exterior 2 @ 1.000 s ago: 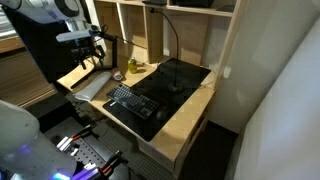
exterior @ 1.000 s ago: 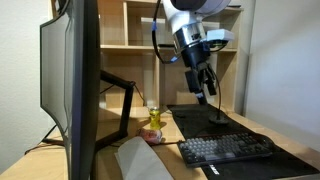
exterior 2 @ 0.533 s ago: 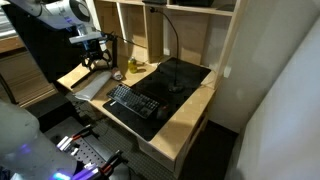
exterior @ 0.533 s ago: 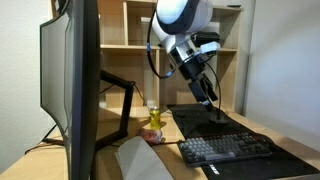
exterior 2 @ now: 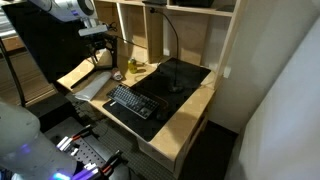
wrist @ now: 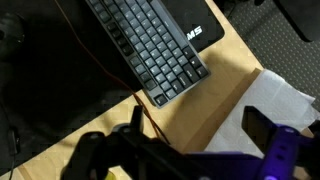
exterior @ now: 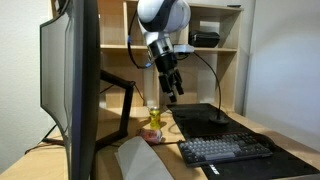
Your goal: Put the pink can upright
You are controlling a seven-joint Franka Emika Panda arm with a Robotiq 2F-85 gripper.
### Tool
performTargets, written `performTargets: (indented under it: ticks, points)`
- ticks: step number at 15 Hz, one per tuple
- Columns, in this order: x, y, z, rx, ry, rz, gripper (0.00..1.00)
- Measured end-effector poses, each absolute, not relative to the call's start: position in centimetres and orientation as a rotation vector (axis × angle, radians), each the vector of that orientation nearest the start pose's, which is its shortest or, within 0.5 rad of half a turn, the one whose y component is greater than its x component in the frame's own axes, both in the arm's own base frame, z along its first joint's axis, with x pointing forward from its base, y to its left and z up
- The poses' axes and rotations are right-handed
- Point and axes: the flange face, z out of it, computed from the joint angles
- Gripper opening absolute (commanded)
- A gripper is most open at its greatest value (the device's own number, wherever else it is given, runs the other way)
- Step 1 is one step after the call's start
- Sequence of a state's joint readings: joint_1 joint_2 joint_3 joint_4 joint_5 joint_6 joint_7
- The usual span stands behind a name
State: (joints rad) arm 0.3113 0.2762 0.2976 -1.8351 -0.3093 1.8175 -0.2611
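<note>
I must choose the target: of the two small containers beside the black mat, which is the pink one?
The pink can, the low one in front of the taller yellowish bottle.

My bench: light wooden desk, open wooden shelving behind it. White wall beside shelves. Black mat covers desktop, keyboard on its front part. Big dark monitor blocks my near view.

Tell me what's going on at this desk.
A robot arm's pincer hovers in the air above the desk, with nothing visibly in its grip. The pink can sits low on the desk beside a yellowish bottle, apparently on its side and untouched. A keyboard lies nearby.
</note>
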Motion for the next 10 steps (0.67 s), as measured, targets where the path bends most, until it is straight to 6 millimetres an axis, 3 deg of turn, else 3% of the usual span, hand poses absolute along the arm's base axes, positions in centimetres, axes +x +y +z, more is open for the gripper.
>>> performTargets:
  ticks: [3,5,10]
  points:
    - [50.5,30.9,36.7,-2.967,-1.598,0.420,1.00]
    - [50.7,31.0,35.6,-2.929,-1.641,0.466,1.00]
    - [54.6,33.5,32.1,-2.720,-1.846,0.387,1.00]
